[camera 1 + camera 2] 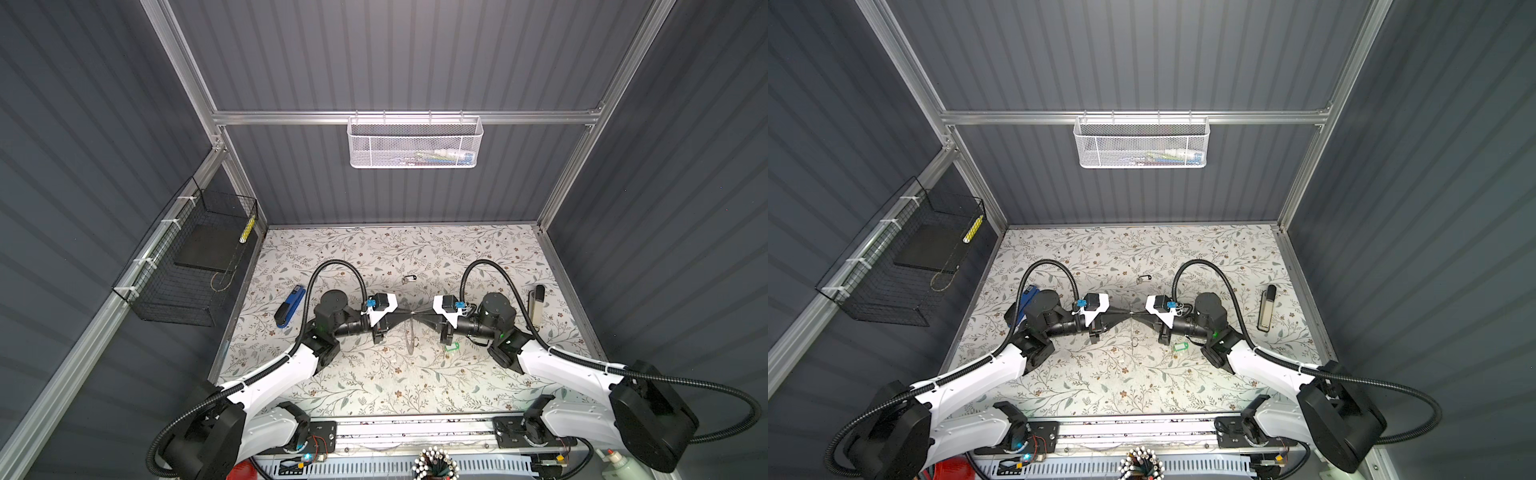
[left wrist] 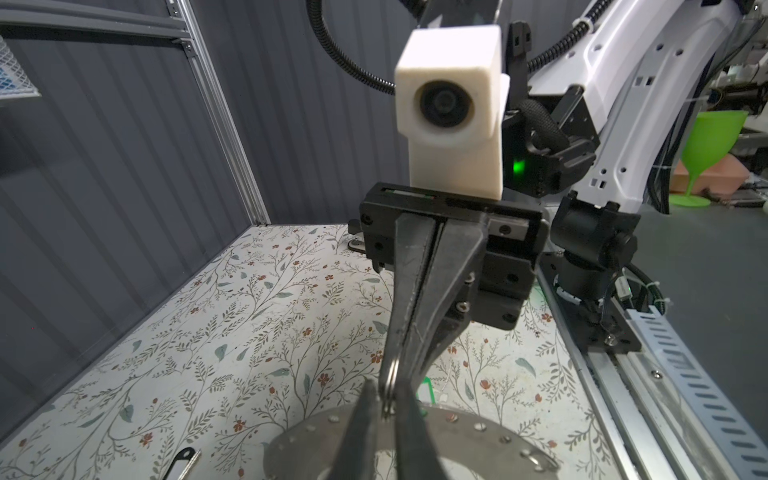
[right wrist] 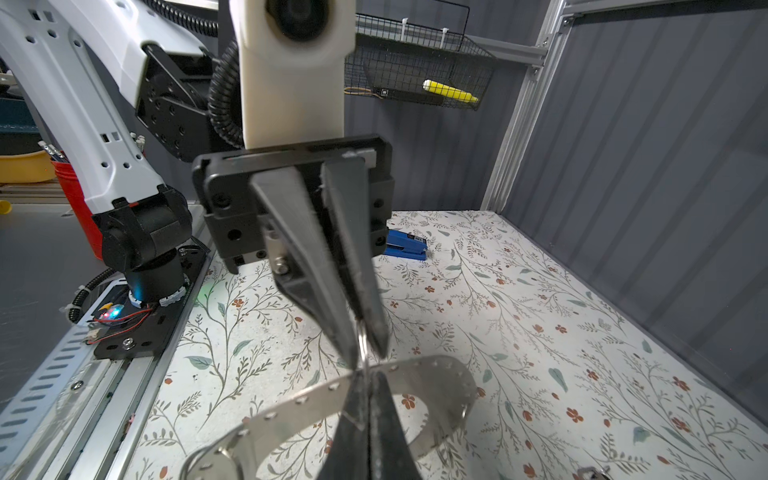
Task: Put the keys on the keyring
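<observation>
Seemingly mid-handover: the right hand (image 2: 395, 374) pinches the keyring (image 3: 436, 370) above the desk's (image 1: 374, 386) middle, the left hand (image 3: 365, 349) narrowly parted around its rim. Hold that pinch firm; the green-tagged key (image 1: 453, 347) lies nearby, the black-headed key (image 1: 409, 278) toward the far edge.

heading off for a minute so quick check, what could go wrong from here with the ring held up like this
1. The right hand pinches only the thin wire loop that the flat ring hangs from, and the left hand stands open around it, so the ring could slip and drop.
2. The hands' tips almost touch; a small misjudged move could knock them together.
3. The green-tagged key lies close by the right arm, which might sweep it.
</observation>
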`<state>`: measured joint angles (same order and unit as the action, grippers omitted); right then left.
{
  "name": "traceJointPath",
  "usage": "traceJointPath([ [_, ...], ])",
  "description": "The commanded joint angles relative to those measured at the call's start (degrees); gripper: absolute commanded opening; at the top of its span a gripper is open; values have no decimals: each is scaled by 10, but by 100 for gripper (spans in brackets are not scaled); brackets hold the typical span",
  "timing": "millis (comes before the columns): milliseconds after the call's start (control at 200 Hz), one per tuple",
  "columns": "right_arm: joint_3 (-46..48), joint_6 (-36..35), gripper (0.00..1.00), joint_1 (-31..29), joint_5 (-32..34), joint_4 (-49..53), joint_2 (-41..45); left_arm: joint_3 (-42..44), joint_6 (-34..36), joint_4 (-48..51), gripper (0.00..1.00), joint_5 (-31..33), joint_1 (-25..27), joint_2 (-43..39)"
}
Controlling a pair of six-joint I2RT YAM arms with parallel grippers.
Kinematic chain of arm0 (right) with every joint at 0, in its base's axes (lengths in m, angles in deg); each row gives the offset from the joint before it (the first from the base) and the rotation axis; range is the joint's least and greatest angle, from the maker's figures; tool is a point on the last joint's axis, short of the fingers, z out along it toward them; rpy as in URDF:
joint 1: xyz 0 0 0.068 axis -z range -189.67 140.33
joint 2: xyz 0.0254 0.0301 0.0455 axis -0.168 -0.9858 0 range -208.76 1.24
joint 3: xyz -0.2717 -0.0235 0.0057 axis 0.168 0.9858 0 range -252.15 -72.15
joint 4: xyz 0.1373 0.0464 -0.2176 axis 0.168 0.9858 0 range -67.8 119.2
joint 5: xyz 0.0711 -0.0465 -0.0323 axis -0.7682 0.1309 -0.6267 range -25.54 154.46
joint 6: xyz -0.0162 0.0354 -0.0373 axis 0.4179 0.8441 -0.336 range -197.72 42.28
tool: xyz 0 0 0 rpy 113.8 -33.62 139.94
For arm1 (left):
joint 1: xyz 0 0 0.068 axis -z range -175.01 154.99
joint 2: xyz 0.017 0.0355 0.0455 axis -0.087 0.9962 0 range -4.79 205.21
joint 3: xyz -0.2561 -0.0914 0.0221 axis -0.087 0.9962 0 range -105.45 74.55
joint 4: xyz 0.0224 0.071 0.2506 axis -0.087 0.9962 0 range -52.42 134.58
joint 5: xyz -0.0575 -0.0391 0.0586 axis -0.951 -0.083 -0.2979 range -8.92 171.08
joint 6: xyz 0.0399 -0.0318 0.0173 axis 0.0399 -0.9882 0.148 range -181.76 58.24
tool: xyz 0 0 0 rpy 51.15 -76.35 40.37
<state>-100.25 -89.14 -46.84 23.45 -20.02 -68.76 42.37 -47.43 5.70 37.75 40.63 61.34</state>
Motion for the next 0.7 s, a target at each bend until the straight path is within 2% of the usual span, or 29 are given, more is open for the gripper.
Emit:
traceJointPath([
  [0, -5, -25, 1, -3, -2, 15, -2, -43, 106, 132, 42, 18, 3, -38],
  [120, -23, -64, 0, -4, 16, 97, 7, -86, 230, 280, 44, 71, 3, -65],
  [230, -61, -105, 0, -8, 39, 211, 13, -109, 310, 354, 42, 114, 4, -73],
  [370, -106, -138, 1, -13, 55, 318, 3, -137, 357, 397, 36, 145, 9, -63],
  [510, -118, -125, 1, -13, 55, 321, -5, -167, 402, 448, 35, 156, 19, -42],
  [695, -129, -117, 2, -15, 43, 326, -20, -171, 411, 454, 35, 157, 32, -30],
])
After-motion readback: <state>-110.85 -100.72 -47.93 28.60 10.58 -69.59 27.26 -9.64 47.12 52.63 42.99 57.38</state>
